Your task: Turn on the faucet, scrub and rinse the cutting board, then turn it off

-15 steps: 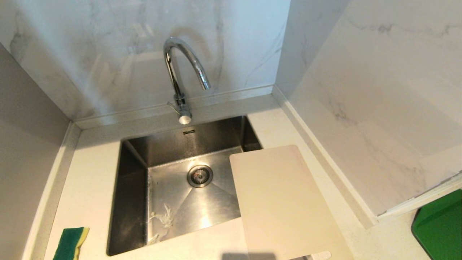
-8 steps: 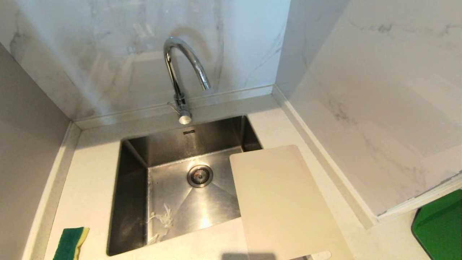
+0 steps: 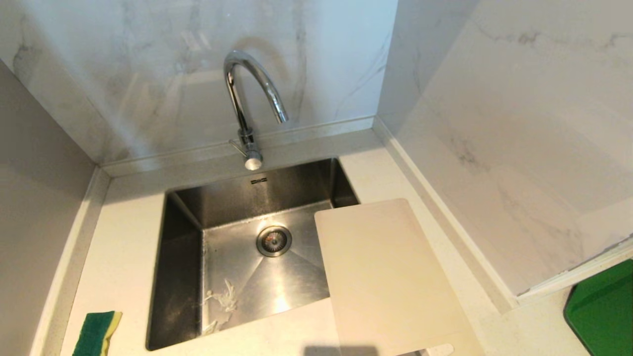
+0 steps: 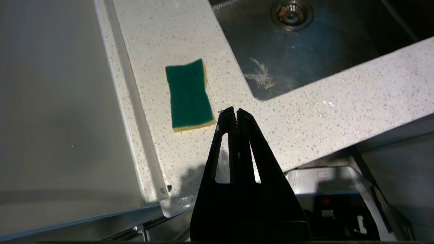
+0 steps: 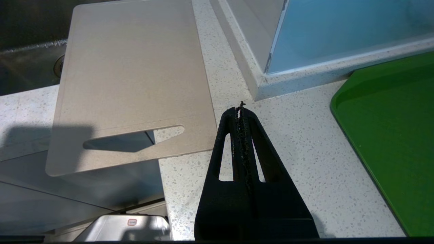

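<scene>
The chrome gooseneck faucet (image 3: 249, 94) stands behind the steel sink (image 3: 183, 257), its small lever (image 3: 240, 147) at the base, and no water runs. The cream cutting board (image 3: 385, 277) lies flat on the counter at the right, partly over the sink's right edge; its slot handle end (image 5: 132, 137) overhangs the counter's front edge. Neither arm shows in the head view. My left gripper (image 4: 236, 111) is shut and empty, held above the counter's front edge near the green-and-yellow sponge (image 4: 189, 95). My right gripper (image 5: 240, 110) is shut and empty above the counter beside the board's handle end.
Marble walls close in the back and right; a grey panel (image 3: 34, 198) stands on the left. A green tray (image 3: 603, 311) sits at the far right on the counter. A wet residue patch (image 3: 222, 299) lies on the sink floor in the front left corner.
</scene>
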`<state>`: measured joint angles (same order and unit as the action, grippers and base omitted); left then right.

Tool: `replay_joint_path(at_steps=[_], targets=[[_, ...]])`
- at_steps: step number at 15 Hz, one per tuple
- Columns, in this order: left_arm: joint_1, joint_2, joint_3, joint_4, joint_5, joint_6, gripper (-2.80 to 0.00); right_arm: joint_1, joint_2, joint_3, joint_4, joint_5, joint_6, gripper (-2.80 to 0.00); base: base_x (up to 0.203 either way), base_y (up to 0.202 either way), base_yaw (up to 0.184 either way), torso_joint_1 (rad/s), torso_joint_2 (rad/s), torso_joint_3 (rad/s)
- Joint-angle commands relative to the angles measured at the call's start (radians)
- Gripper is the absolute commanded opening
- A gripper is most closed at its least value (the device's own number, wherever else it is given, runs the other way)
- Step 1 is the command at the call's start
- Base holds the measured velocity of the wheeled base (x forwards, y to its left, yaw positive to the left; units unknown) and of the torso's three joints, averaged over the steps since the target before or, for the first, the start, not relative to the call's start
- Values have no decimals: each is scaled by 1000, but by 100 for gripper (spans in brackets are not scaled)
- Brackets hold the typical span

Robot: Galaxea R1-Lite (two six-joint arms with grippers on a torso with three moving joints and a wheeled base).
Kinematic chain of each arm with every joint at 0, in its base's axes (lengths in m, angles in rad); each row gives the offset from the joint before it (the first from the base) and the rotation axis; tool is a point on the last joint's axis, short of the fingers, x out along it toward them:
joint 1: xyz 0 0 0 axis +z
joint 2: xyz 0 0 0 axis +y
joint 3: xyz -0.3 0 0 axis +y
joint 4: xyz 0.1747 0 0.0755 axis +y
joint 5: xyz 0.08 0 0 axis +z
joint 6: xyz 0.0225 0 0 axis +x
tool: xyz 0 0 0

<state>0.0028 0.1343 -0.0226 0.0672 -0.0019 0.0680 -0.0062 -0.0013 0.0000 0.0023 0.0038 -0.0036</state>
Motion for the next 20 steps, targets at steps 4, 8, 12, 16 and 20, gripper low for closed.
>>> replay_joint_path(at_steps=[4, 8, 12, 16, 20], targets=[[0, -136, 21, -62, -8, 3, -280, 0, 0, 0, 1, 1, 2, -280, 0, 0, 0, 0, 0, 0], [0, -136, 23, -69, 3, -73, -280, 0, 0, 0, -1, 1, 2, -280, 0, 0, 0, 0, 0, 0], [0, -136, 23, -69, 3, -71, -280, 0, 0, 0, -1, 1, 2, -280, 0, 0, 0, 0, 0, 0], [0, -136, 23, -69, 3, -71, -280, 0, 0, 0, 1, -1, 2, -280, 0, 0, 0, 0, 0, 0], [0, -136, 23, -69, 3, -71, -280, 0, 0, 0, 1, 1, 2, -280, 0, 0, 0, 0, 0, 0]])
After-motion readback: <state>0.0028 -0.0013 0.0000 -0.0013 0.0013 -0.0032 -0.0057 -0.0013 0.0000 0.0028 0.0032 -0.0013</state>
